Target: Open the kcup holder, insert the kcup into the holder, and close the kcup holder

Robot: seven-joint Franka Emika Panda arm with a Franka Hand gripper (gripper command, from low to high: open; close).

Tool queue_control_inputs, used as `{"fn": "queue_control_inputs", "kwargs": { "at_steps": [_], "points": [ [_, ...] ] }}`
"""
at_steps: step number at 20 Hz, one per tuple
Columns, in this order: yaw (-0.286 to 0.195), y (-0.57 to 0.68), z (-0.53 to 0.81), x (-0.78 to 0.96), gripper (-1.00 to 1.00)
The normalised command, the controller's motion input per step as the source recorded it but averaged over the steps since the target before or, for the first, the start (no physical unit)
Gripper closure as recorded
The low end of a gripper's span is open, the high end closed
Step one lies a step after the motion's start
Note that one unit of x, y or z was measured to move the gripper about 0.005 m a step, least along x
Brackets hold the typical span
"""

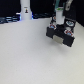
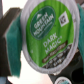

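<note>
the gripper (image 1: 59, 21), upper right of the exterior view, is clamped on the small round white kcup with green lid (image 2: 46, 34). the black boxy kcup holder (image 1: 61, 35) sits directly below. whether its tray is open cannot be told; insertion and closing remain.

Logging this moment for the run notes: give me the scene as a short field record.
surface: white table
kcup holder: black box, at the exterior view's right
gripper: above the holder, holding the kcup
kcup: green lid reading Green Mountain Dark Magic, fills the wrist view
background: white bottle-shaped thing, standing upright
holder tray: cannot tell if open
</note>
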Motion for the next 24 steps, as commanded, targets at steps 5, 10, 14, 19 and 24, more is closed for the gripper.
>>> {"fn": "queue_control_inputs", "kwargs": {
  "at_steps": [5,10,14,19,24],
  "points": [
    [0.072,0.57,-0.01,-0.02,1.0],
    [0.094,0.51,-0.03,-0.19,1.0],
    [0.108,0.46,-0.02,-0.29,1.0],
    [0.123,0.38,-0.03,-0.32,1.0],
    [0.119,0.2,-0.13,-0.24,1.0]
  ]
}}
